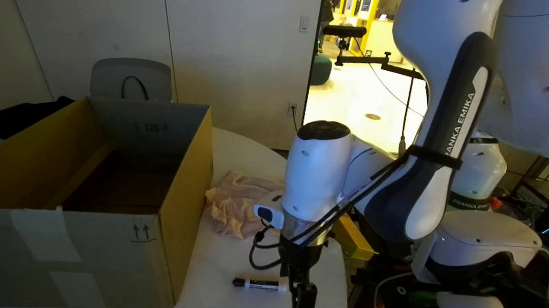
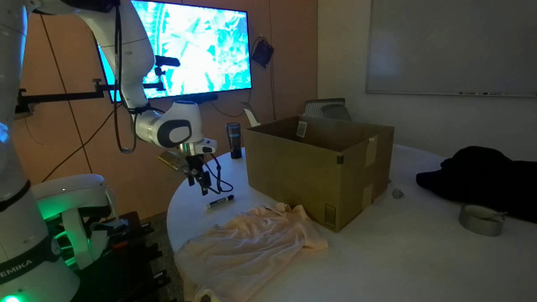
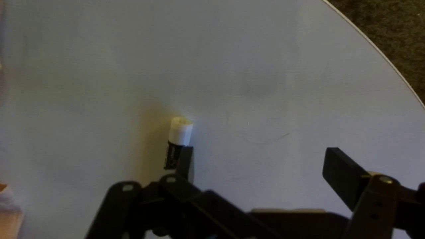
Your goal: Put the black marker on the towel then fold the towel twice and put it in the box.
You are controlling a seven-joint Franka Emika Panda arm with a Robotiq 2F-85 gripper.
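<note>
The black marker (image 1: pixel 262 284) lies flat on the white table, with a black cap and a white end; it also shows in an exterior view (image 2: pixel 220 201). In the wrist view the marker (image 3: pixel 180 134) is beside my left finger, which hides its lower part. My gripper (image 3: pixel 259 152) is open and empty, with the marker outside the gap between its fingers. It points down near the marker's white end in both exterior views (image 2: pixel 198 188). The pale peach towel (image 2: pixel 251 247) lies spread and wrinkled beside the box (image 2: pixel 293 172); the towel (image 1: pixel 242 203) is partly behind my arm. The box (image 1: pixel 188 216) stands open and upright.
The round table's edge (image 3: pixel 375 48) curves close to the gripper. A dark tumbler (image 2: pixel 234 140) stands beside the box. A tape roll (image 2: pixel 481 220) and a black cloth-like item (image 2: pixel 482 180) lie on the table. A yellow object (image 1: pixel 352 238) shows behind the wrist.
</note>
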